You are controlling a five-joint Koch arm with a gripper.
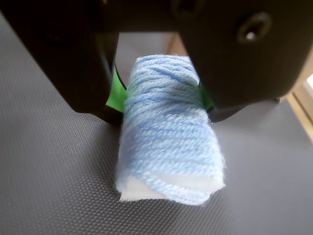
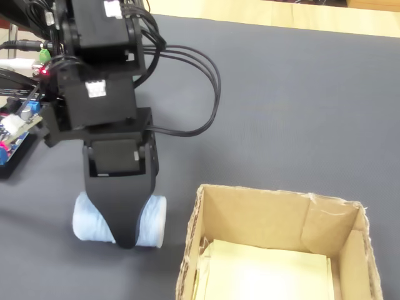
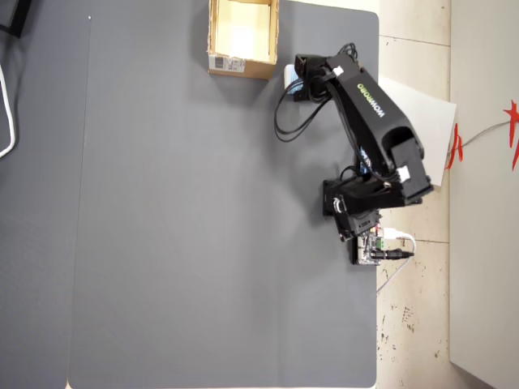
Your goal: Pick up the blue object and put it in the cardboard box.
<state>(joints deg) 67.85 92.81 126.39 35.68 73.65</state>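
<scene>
The blue object (image 1: 168, 142) is a soft block wound in pale blue yarn with white showing at its near end, and it lies on the grey mat. My gripper (image 1: 164, 110) is shut on it, its green pads pressed against both sides. In the fixed view the black gripper (image 2: 128, 240) comes down over the block (image 2: 87, 222), which lies just left of the cardboard box (image 2: 250, 209). The box is open, with a pale yellowish inside. From overhead, the box (image 3: 241, 65) stands at the mat's top edge and the block (image 3: 289, 77) peeks out beside the gripper (image 3: 298, 83), to the box's right.
A circuit board with lights (image 2: 15, 128) sits at the left edge of the fixed view. Black cables (image 2: 209, 81) loop from the arm over the mat. Seen from overhead, the arm's base (image 3: 369, 198) stands at the mat's right edge.
</scene>
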